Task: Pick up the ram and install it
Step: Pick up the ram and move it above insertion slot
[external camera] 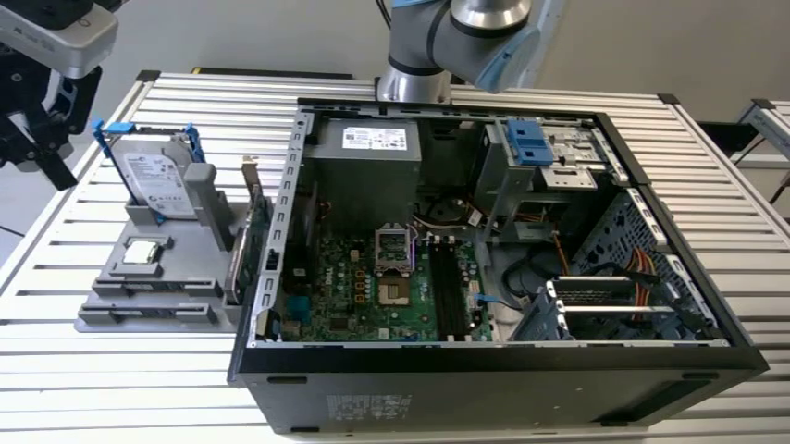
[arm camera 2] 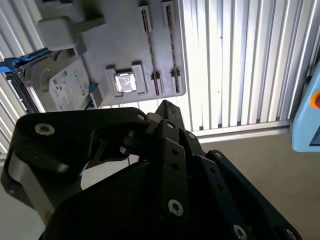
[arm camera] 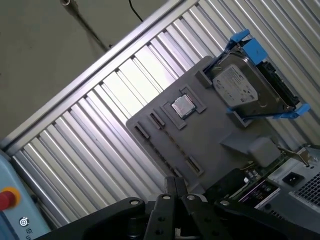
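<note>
In both wrist views the pincer's (arm camera: pixel 174 184) (arm camera 2: pixel 167 106) own black linkage covers the near stretch of bench (arm camera 2: pixel 240 65), and I can't make out whether anything thin sits between its closed tips. In the exterior view the picture's left edge cuts it off. The green card (external camera: pixel 253 242) stands half hidden between the grey holder (external camera: pixel 148 298) and the case wall (external camera: pixel 291 208). The motherboard slots (external camera: pixel 450 291) are too small for me to tell a ram in them.

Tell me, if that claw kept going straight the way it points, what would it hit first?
Probably the grey parts tray, near its edge with the narrow slots; in the first wrist view the claw aims there. Depth is unclear.
</note>
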Robot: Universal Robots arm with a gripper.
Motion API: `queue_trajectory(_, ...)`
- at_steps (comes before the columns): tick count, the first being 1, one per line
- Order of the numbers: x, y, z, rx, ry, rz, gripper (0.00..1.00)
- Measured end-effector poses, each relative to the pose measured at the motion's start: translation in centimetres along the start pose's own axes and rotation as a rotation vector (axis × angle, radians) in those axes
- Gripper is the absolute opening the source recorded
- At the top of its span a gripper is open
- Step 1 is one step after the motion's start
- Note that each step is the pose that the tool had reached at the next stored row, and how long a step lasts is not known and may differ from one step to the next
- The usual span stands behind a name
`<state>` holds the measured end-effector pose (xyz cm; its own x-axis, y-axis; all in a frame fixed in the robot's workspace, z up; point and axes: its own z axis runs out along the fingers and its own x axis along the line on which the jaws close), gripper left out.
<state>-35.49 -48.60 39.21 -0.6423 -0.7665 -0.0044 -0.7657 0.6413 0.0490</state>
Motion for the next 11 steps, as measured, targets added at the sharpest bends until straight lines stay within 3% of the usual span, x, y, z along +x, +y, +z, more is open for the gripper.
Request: queue_trajectory(11,0.0,0.0,0.0,-0.0002,0.0029,-0.059,0.0)
